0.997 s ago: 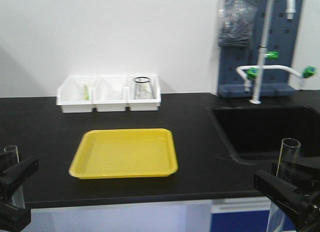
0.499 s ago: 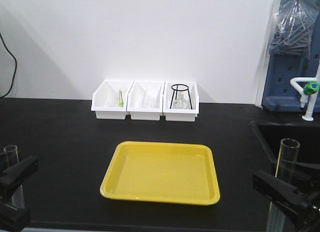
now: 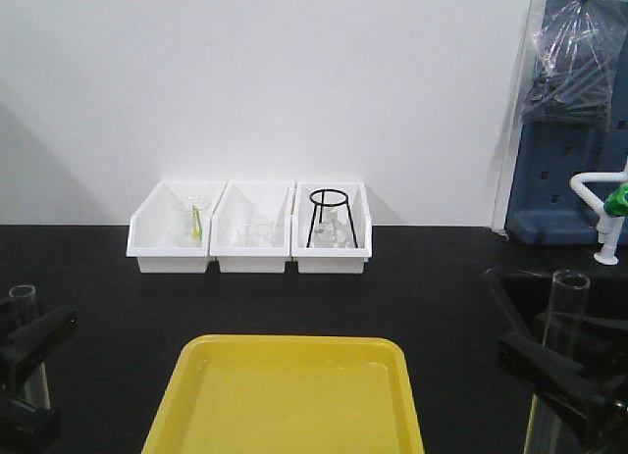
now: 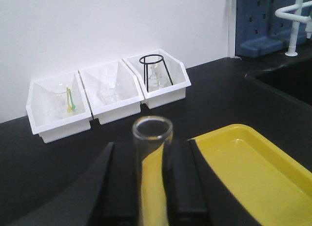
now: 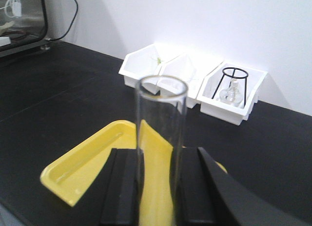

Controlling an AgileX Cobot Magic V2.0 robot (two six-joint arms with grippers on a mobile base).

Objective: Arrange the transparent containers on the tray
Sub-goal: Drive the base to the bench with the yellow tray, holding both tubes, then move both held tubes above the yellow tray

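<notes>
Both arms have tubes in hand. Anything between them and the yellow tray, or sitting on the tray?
Nothing visible. The left gripper holds the left test tube upright, the right gripper the right test tube; what shows of the tray between them is bare. The white bins sit beyond it, by the wall.

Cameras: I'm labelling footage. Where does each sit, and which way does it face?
Front view: at the counter edge, facing the wall; left gripper and right gripper in lower corners.
Left wrist: behind its gripper, looking past the left tube at the bins.
Right wrist: likewise, past the right tube.
All share tray and bins.
</notes>
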